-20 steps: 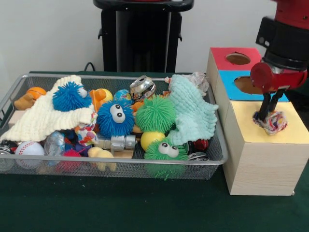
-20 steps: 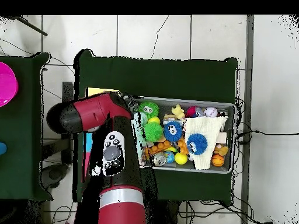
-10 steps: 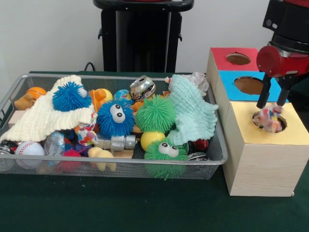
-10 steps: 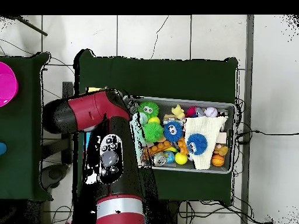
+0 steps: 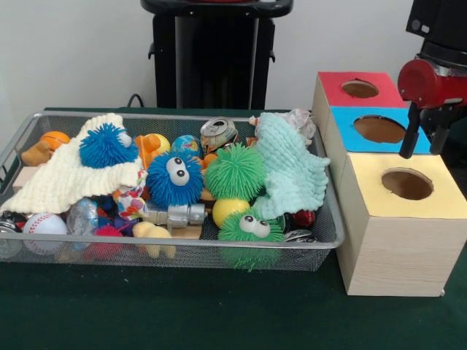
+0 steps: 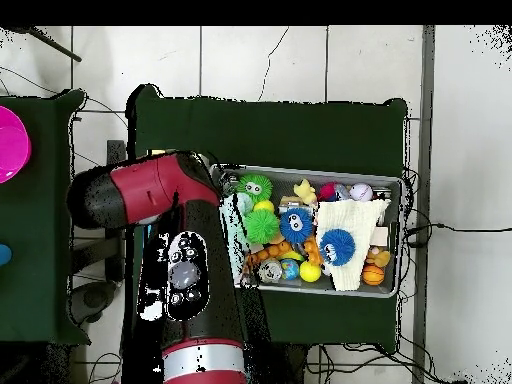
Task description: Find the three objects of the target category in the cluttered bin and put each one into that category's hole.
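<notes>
- At the left end of the wire bin [image 5: 14, 149], a cream knitted cloth [image 5: 62, 179] lies spread over the toys with a blue spiky ball [image 5: 103, 144] resting on it; cloths look like the category in play, though that is a judgement from the task wording, not something shown.
- In the middle of the bin sit a blue googly-eyed ball [image 5: 174, 179], a green spiky ball [image 5: 235, 172] and a dented can [image 5: 217, 133] — clutter to steer around, not to grab.
- Toward the bin's right end, a mint knitted cloth [image 5: 292, 171] drapes over the pile, touching the green ball; a pinch on a raised fold near its top would likely lift it clean without dragging neighbours.
- Right of the bin stands the wooden box [image 5: 398, 240]; its yellow hole [image 5: 406, 184] shows dark and empty at the mouth.
- Above that hole hangs the gripper [image 5: 425, 135], its two fingers spread apart and holding nothing — it should rise clear of the box before crossing back to the bin.
</notes>
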Controlling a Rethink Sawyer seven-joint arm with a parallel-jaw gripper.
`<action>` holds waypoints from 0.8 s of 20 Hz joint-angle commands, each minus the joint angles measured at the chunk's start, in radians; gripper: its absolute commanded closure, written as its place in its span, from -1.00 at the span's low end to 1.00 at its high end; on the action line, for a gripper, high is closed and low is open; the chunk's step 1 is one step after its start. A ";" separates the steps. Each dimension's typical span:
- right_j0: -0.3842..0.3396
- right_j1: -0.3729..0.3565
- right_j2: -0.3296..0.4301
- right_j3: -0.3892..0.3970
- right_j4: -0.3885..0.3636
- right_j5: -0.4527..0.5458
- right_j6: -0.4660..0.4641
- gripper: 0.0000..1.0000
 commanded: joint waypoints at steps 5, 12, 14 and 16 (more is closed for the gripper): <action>-0.035 -0.017 0.083 0.034 0.019 0.168 -0.029 -1.00; -0.132 0.004 0.148 -0.100 -0.008 0.228 -0.200 -1.00; -0.159 0.020 0.166 -0.148 -0.019 0.253 -0.232 -1.00; -0.187 0.030 0.190 -0.166 -0.030 0.247 -0.266 -1.00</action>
